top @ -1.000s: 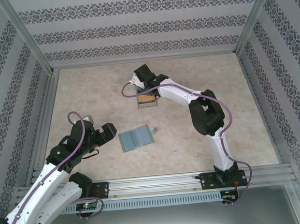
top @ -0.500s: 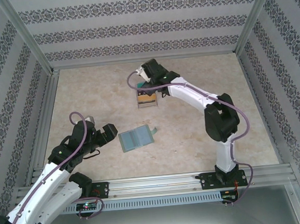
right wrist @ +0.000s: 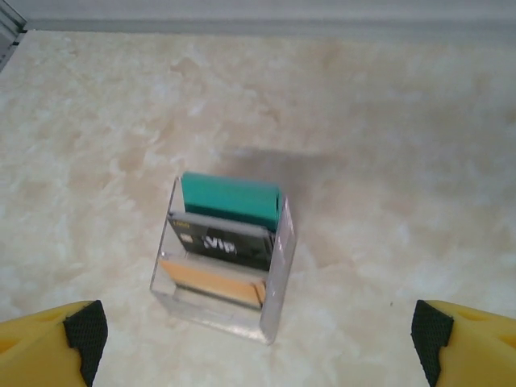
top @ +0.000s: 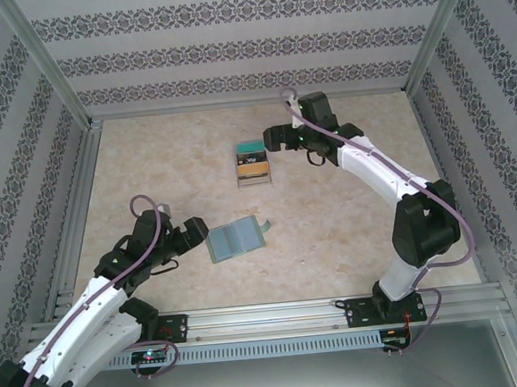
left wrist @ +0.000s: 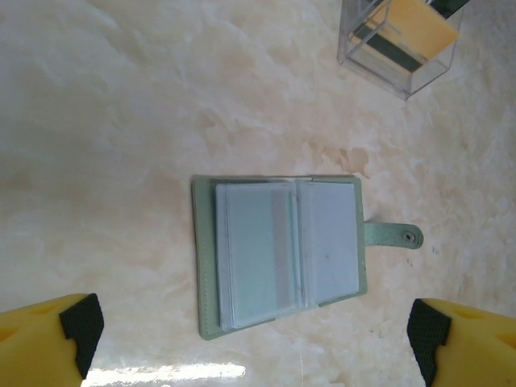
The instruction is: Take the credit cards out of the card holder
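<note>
On your table (top: pixel 333 232), the card holder (top: pixel 235 240) lies opened flat toward the near edge, left of centre. Its tab (left wrist: pixel 391 235) sticks out on its right side. Your left gripper (left wrist: pixel 254 347) sits just to the holder's left, apart from it. Farther back, well apart from the holder, an upright stand (top: pixel 253 164) holds three credit cards (right wrist: pixel 219 242) on edge, one behind another. Your right gripper (right wrist: pixel 256 339) is near the stand's right side, not touching it.
</note>
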Available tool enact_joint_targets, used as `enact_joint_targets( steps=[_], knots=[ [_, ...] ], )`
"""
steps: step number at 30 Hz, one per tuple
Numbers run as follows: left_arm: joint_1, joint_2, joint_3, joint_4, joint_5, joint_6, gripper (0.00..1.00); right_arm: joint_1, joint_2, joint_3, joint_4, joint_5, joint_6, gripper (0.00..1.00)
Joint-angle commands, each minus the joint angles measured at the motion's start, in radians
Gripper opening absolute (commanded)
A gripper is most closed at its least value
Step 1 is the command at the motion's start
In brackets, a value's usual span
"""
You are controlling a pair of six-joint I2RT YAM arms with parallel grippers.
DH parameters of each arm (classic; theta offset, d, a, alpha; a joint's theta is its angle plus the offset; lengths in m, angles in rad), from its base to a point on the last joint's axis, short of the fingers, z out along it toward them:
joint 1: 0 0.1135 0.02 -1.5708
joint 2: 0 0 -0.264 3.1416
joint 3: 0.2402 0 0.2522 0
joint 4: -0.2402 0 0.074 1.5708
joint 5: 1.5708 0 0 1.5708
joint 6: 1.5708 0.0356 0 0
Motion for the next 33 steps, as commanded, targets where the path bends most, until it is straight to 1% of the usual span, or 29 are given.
enact_joint_targets(
  steps=[1, 4, 7, 12, 14, 18, 20, 22, 25, 26, 27, 29, 30, 32, 33],
  knots=[
    [0.015, 0.043, -0.044, 0.145, 0.089, -0.027, 0.89, 0.011, -0.058, -0.075, 0.049, -0.172, 0.139, 0.98],
    [0.02, 0.118, -0.068, 0.224, 0.14, -0.052, 0.73, 0.032, -0.098, -0.154, 0.054, -0.188, 0.158, 0.98],
    [0.021, 0.216, -0.07, 0.302, 0.201, -0.059, 0.63, 0.087, -0.136, -0.223, 0.038, -0.18, 0.157, 0.98],
    [0.023, 0.342, -0.064, 0.395, 0.265, -0.064, 0.55, 0.198, -0.163, -0.337, 0.057, -0.167, 0.203, 0.98],
    [0.023, 0.374, -0.063, 0.427, 0.28, -0.068, 0.54, 0.246, -0.159, -0.363, 0.063, -0.154, 0.215, 0.98],
    [0.023, 0.42, -0.058, 0.437, 0.293, -0.062, 0.54, 0.321, -0.135, -0.403, 0.092, -0.142, 0.254, 0.98],
    [0.023, 0.437, -0.06, 0.442, 0.298, -0.061, 0.54, 0.343, -0.113, -0.414, 0.11, -0.161, 0.267, 0.93],
    [0.023, 0.449, -0.062, 0.443, 0.297, -0.06, 0.54, 0.362, -0.091, -0.416, 0.114, -0.167, 0.274, 0.91],
    [0.023, 0.466, -0.067, 0.444, 0.296, -0.061, 0.54, 0.378, -0.061, -0.413, 0.119, -0.175, 0.267, 0.71],
    [0.023, 0.469, -0.068, 0.443, 0.293, -0.06, 0.54, 0.38, -0.05, -0.41, 0.119, -0.18, 0.265, 0.6],
    [0.022, 0.472, -0.07, 0.444, 0.291, -0.06, 0.54, 0.379, -0.038, -0.408, 0.117, -0.18, 0.262, 0.53],
    [0.022, 0.479, -0.074, 0.447, 0.291, -0.06, 0.54, 0.381, -0.021, -0.405, 0.109, -0.171, 0.253, 0.41],
    [0.023, 0.484, -0.072, 0.449, 0.292, -0.06, 0.54, 0.381, -0.013, -0.408, 0.105, -0.164, 0.249, 0.38],
    [0.023, 0.496, -0.07, 0.455, 0.294, -0.057, 0.54, 0.382, 0.001, -0.407, 0.096, -0.148, 0.24, 0.37],
    [0.023, 0.502, -0.07, 0.458, 0.294, -0.057, 0.54, 0.383, 0.011, -0.407, 0.087, -0.135, 0.236, 0.35]
  ],
)
